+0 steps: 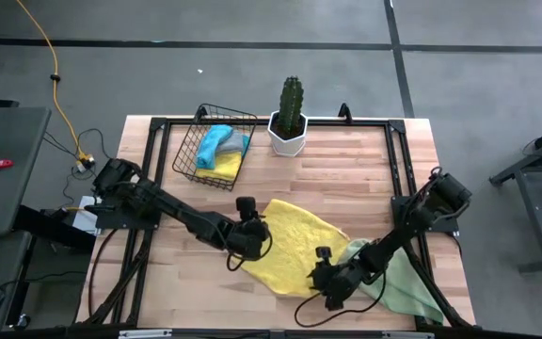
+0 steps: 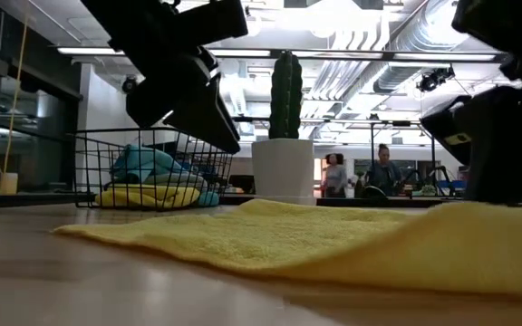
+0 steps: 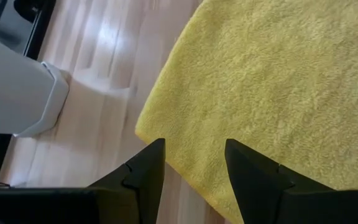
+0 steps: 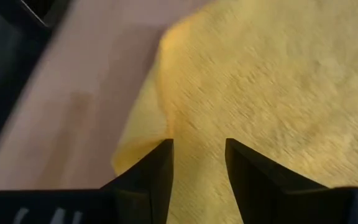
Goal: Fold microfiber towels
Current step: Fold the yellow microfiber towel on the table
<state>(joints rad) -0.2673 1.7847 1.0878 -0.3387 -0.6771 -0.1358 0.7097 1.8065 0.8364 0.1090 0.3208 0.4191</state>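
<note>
Hovering above yellow towel (image 3: 272, 74) edge: left pincer (image 3: 194, 180), fingers apart.

The yellow towel (image 1: 294, 247) is soft cloth with a short, nubby pile, matt all over; the left wrist view shows its fuzzy loops closely. The green towel (image 1: 405, 282) beside it looks like the same matt cloth, as do the towels in the basket (image 1: 207, 151), which is thin dark wire. The table (image 1: 346, 174) is pale wood with visible grain, smooth, with a slight sheen where light falls on it, framed in matt black metal. The pot (image 1: 287, 137) is white, smooth and faintly glossy. The left fingers (image 3: 145, 177) and right fingers (image 4: 151, 180) are dark, matt and hard, like plastic.
</note>
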